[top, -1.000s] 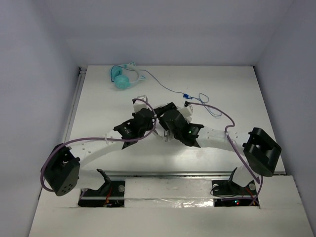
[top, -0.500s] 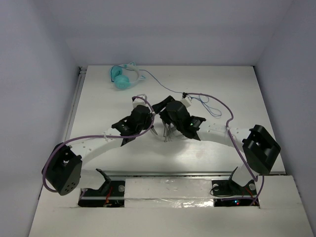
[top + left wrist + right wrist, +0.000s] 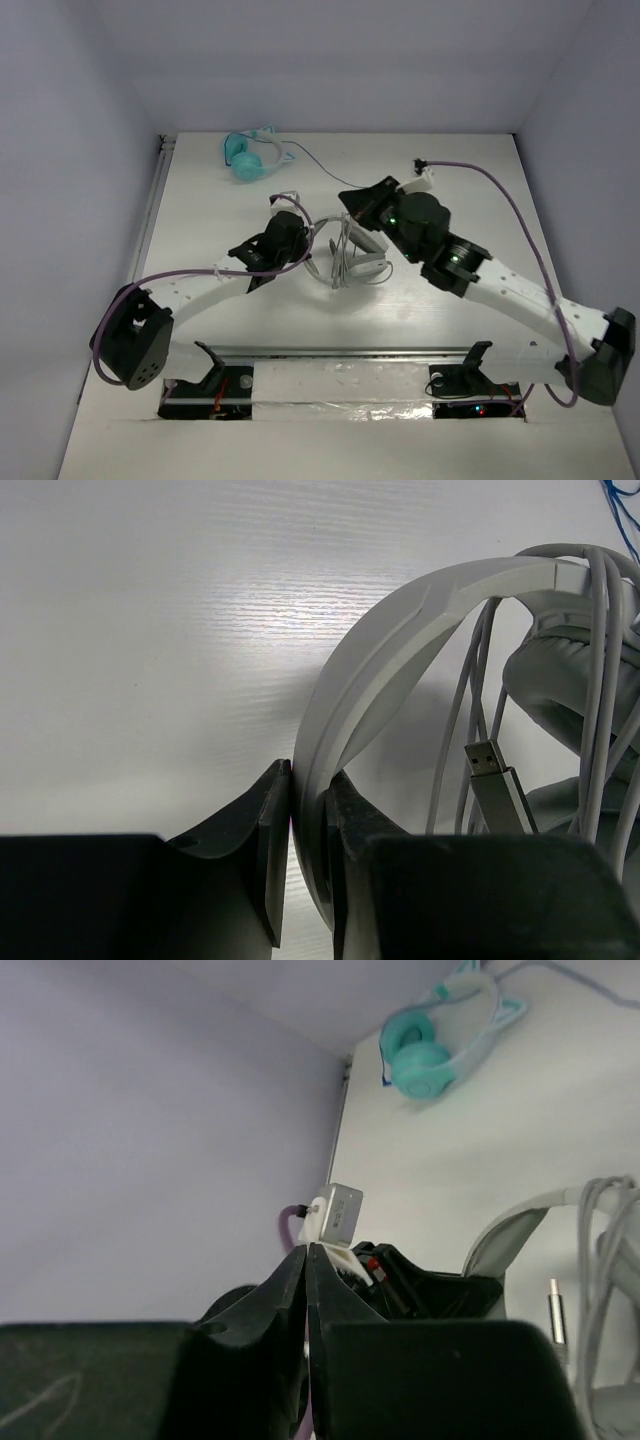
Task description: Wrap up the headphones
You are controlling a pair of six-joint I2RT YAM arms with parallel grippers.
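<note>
ok so the big change in the last second: the right arm was hunched right down over the headphones [image 3: 347, 258] next to the left one, and now it's swung up and away, stretched out toward its own side. The right hand [image 3: 355, 208] hangs above them, fingers pressed together with nothing between them in its wrist view, so it's let go of whatever it was feeding

The left hand [image 3: 308, 820] hasn't budged, it's pinched tight on the white headband, holding the set roughly mid-tabletop [image 3: 200, 200] with the band standing up on edge. The grey cable [image 3: 598, 680] runs in several loops over the band and past the ear pads, and the USB plug [image 3: 492, 775] just dangles free inside the arch

My read: the winding is basically done and the right arm backing off is the "finished that pass" move. The loose plug is the only thing bugging me, it could let a loop slip if nobody tucks it

Teal headphones [image 3: 245, 158] sit untouched at the far left corner
</note>
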